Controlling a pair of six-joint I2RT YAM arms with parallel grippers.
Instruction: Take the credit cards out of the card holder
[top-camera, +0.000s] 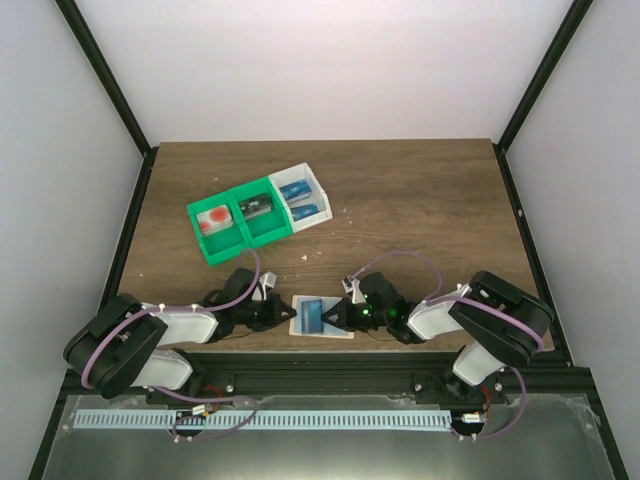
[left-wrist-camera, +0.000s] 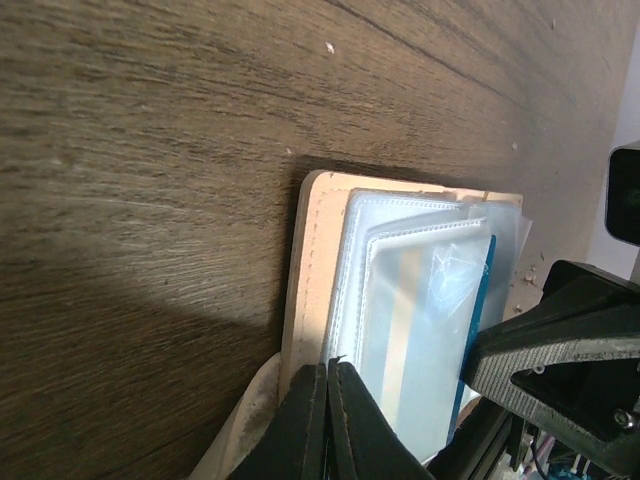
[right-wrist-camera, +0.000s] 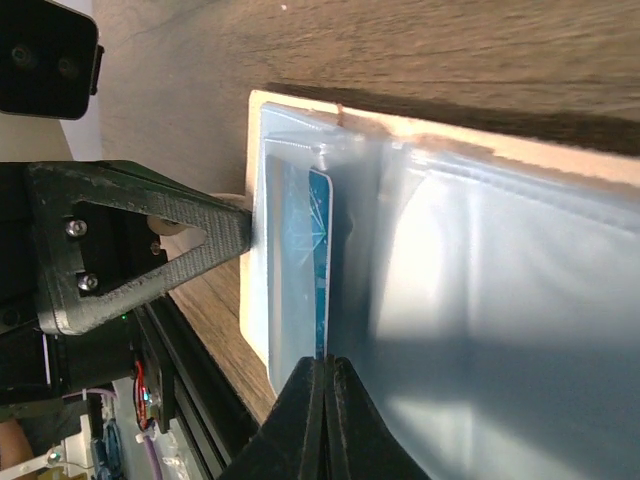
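Note:
The card holder (top-camera: 340, 325) lies open and flat near the table's front edge, between my two grippers. In the left wrist view its tan border (left-wrist-camera: 312, 250) and clear sleeves (left-wrist-camera: 420, 300) show. My left gripper (left-wrist-camera: 328, 366) is shut on the sleeve edge at the holder's left side (top-camera: 283, 312). A blue credit card (right-wrist-camera: 319, 250) stands edge-on, partly out of a sleeve. My right gripper (right-wrist-camera: 327, 362) is shut on that card's edge and sits over the holder (top-camera: 335, 318). The same card shows as a thin blue strip (left-wrist-camera: 484, 290) in the left wrist view.
At the back left stands a row of bins: a green bin (top-camera: 199, 218) with a red-orange item, a green bin (top-camera: 243, 194) with a dark item, and a white bin (top-camera: 322, 195) with two blue cards (top-camera: 301, 189). The table's front edge lies just in front of the holder.

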